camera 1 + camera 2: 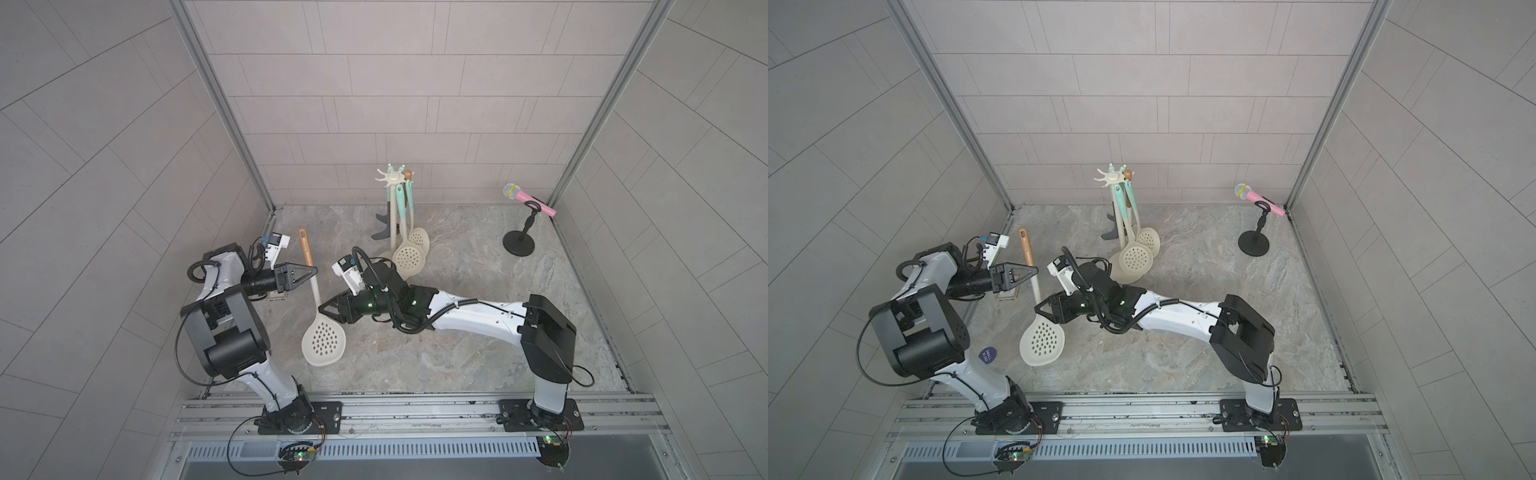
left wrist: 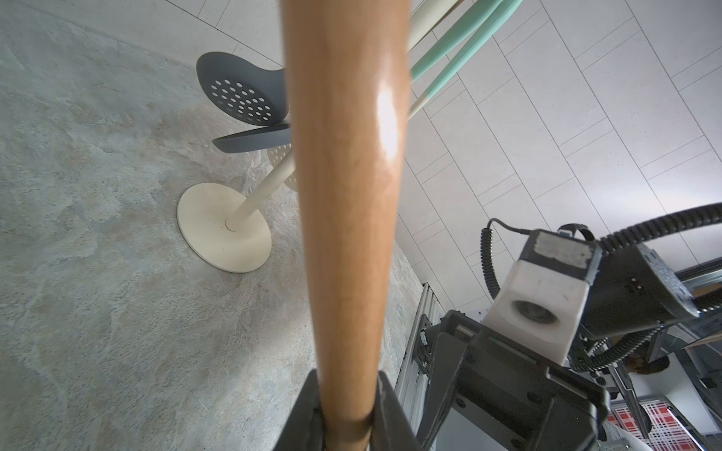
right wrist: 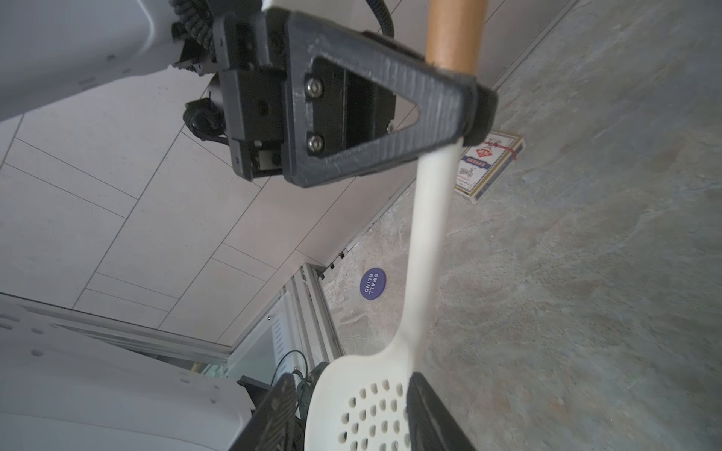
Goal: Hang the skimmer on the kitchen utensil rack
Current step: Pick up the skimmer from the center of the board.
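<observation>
The left pincer [image 1: 314, 271] pinches the skimmer [image 1: 323, 343] where its wooden grip meets the cream shaft. The skimmer is steeply tilted, head down, over the counter [image 1: 457, 340]. The right pincer [image 1: 321, 308] is spread beside the shaft, its fingers [image 3: 433, 418] flanking the perforated head, seemingly without touching it. The kitchen utensil rack [image 1: 390, 178], carrying hanging utensils [image 1: 409, 257], is well apart from the skimmer.
</observation>
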Controlling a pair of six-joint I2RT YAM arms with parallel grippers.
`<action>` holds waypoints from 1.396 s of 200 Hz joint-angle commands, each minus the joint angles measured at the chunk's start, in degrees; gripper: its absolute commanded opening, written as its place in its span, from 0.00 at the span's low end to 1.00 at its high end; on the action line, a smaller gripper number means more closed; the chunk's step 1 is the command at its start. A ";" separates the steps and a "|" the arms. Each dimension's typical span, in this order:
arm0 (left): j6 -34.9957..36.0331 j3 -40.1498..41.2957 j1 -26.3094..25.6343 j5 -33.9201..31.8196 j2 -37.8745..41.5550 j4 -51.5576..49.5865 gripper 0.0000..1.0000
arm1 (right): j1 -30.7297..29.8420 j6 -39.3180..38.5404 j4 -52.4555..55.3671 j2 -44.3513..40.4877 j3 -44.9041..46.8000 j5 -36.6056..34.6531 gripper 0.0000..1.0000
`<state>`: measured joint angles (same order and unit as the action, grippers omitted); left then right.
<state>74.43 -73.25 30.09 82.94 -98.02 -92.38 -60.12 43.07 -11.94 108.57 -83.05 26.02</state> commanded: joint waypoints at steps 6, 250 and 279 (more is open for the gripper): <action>0.65 0.00 0.24 1.87 1.66 -9.59 0.05 | 0.92 2.18 -4.13 4.26 -3.12 4.24 0.48; -1.14 -7.69 3.64 -2.95 0.56 -9.33 0.75 | 8.11 3.84 -12.45 -8.98 15.00 11.95 0.00; -1.40 -7.04 8.95 -2.34 2.18 -9.34 0.80 | 9.73 -2.44 -5.94 -14.45 17.76 15.79 0.00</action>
<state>72.07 -79.81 35.24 80.29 -98.10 -92.64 -51.09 45.89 -20.23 99.39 -66.00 37.36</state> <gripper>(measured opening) 0.787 0.138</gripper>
